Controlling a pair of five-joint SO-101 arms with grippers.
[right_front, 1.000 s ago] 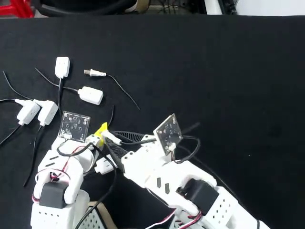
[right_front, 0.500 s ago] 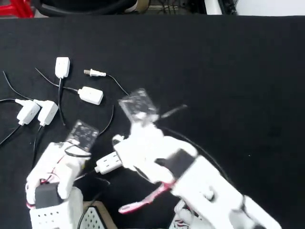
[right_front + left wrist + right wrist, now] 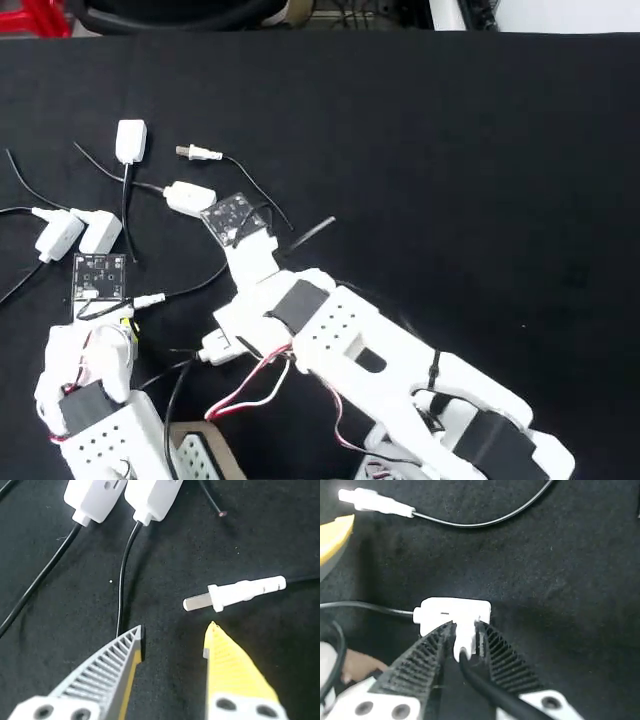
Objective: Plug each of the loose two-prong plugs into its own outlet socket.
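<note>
High view: the left arm (image 3: 90,370) has swung left and the right arm (image 3: 340,330) has turned and come down lower. Each now works its own piece: a loose plug (image 3: 150,298) lies by the left arm, and an outlet socket (image 3: 213,349) pokes out from under the right. Other sockets (image 3: 100,232) crowd the black table (image 3: 480,150) on the left; room lies rightward and toward the far edge.

Left wrist view: the left gripper (image 3: 175,628) gapes wide, holding nothing, with the loose plug just beyond its yellow finger (image 3: 225,670).

Right wrist view: the right gripper (image 3: 465,627) is pinched narrow on what I judge to be a second plug (image 3: 465,642), butted against the socket. I cannot tell whether its prongs are in.
</note>
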